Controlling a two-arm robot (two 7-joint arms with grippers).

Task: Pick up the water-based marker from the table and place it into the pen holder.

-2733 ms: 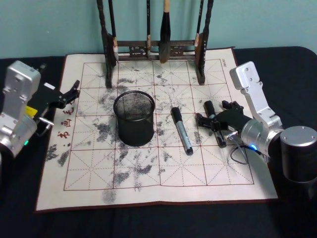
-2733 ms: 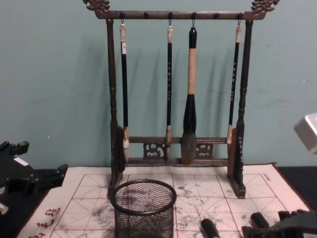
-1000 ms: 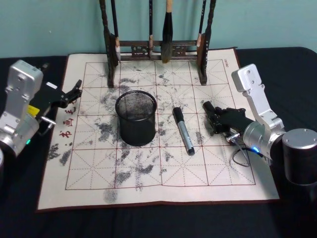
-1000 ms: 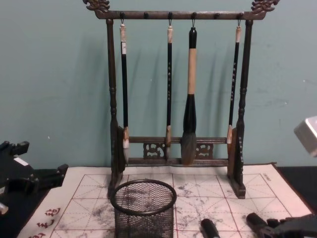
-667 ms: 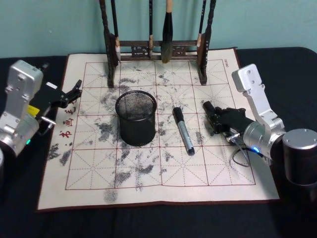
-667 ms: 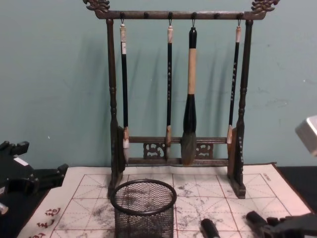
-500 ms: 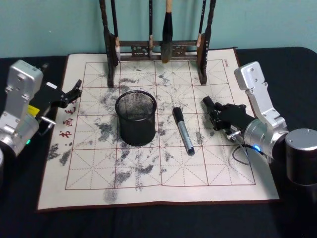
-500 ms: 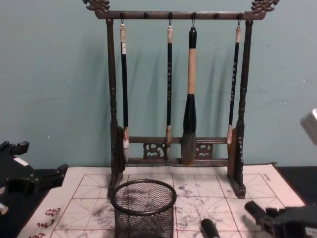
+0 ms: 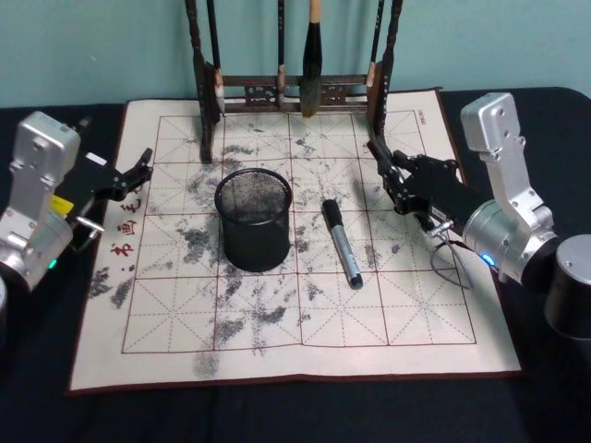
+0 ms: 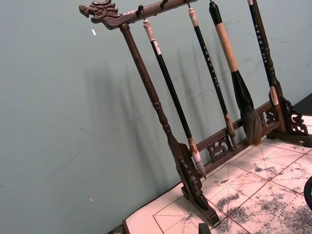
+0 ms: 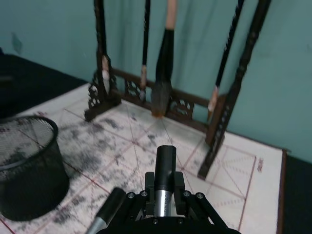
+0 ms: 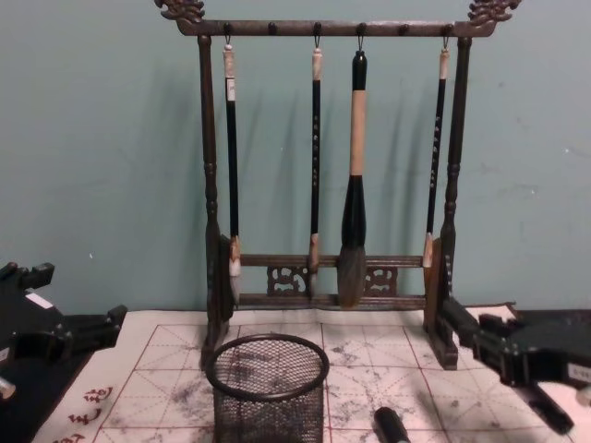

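**A:** Right wrist view: what is the right gripper (image 11: 165, 197) doing?

**B:** Its jaws pinch a silver marker (image 11: 165, 170) with a black cap, pointing toward the brush rack (image 11: 229, 97). Another marker (image 11: 108, 212) lies on the mat (image 11: 243, 165) below it. The pen holder (image 11: 27, 165) stands farther off.

**A:** And the head view?

**B:** The right gripper hangs above the mat's right part, near the rack's right foot. The other marker lies flat just right of the upright pen holder, not touching it. The left gripper (image 9: 140, 168) sits at the mat's left edge, jaws spread, holding nothing.

**A:** Chest view?

**B:** The right gripper reaches in from the right, raised off the mat, close to the rack's right foot. The other marker's cap shows low, right of the holder.

**A:** Left wrist view?

**B:** The rack, with 4 hanging brushes (image 10: 246, 107).
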